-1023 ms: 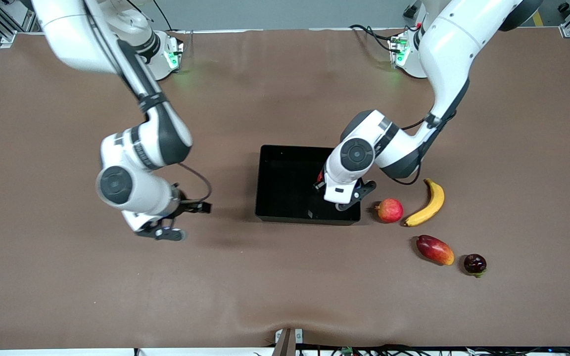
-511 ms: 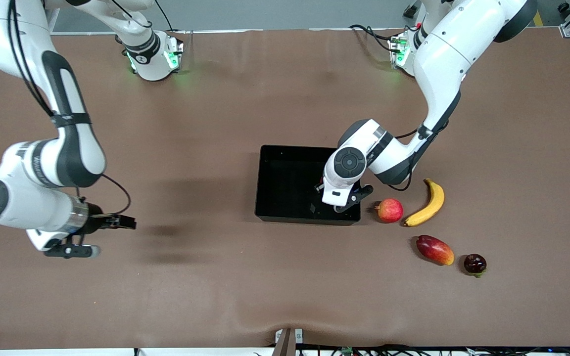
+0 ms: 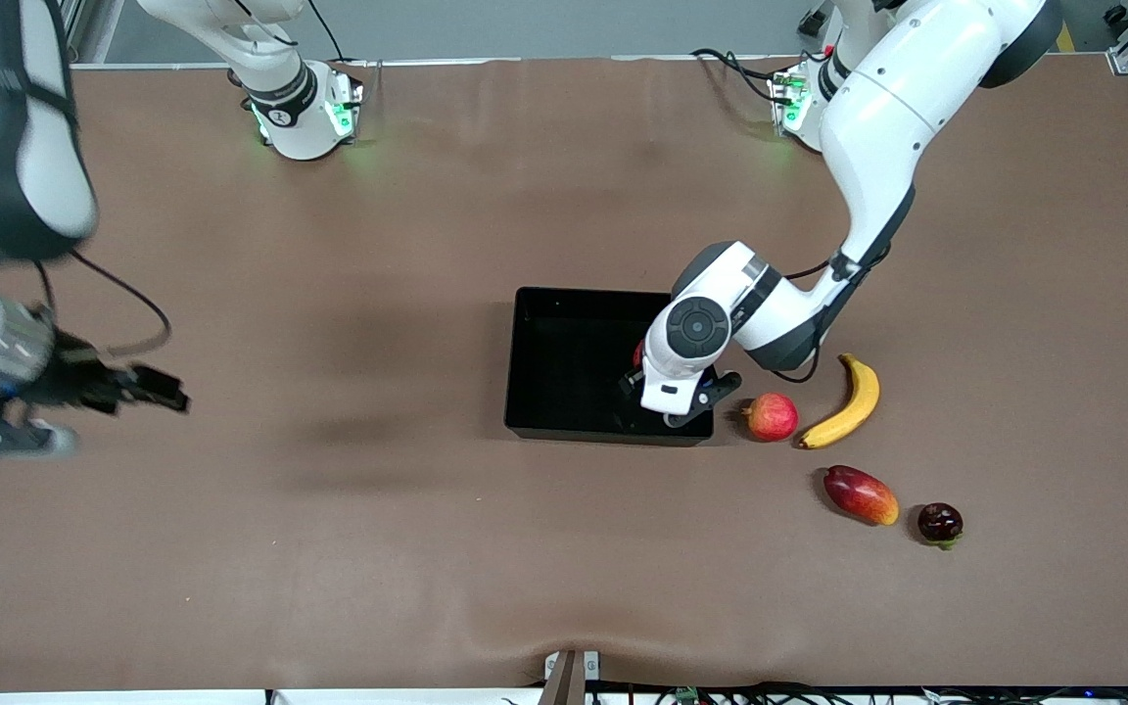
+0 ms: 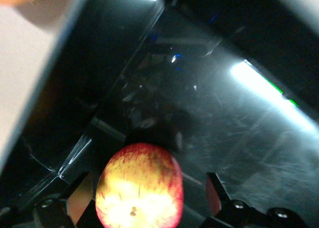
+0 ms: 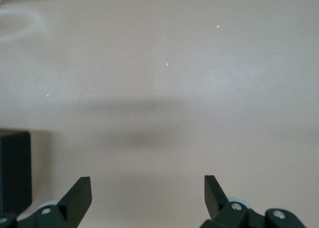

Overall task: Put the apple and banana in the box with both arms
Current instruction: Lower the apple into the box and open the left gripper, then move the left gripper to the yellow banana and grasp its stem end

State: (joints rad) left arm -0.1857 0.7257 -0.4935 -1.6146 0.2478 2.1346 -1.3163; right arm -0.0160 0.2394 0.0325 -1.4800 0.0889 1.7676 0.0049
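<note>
one apple [image 4: 138,187]: red-yellow streaked, in box [image 3: 544,362] | left jaws spread | right jaws spread

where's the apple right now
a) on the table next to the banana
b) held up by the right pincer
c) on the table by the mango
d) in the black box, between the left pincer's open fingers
d: the left wrist view shows the apple sitting on the floor of the box, with the left pincer open around it, a gap showing on at least one side.
</note>
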